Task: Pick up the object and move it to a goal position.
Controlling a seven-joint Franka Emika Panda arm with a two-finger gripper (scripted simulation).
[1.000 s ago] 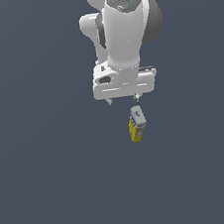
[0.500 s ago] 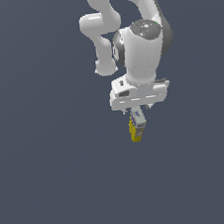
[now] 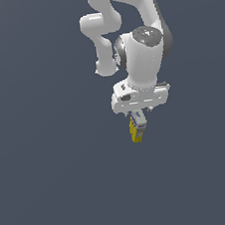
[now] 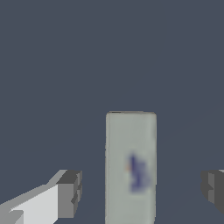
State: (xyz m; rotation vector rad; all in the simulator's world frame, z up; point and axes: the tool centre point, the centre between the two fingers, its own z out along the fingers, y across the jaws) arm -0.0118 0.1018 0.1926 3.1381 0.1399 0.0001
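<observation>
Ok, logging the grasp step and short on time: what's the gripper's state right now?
Gripper: open, fingers apart on either side of the yellow box, not touching it.

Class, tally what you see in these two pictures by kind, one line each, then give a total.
Robot arm: 1
Fingers: 2
Yellow box with white-and-blue label: 1
Total: 4

White rounded arm [image 3: 142, 55]; grey fingertips [image 4: 70, 192]
</observation>
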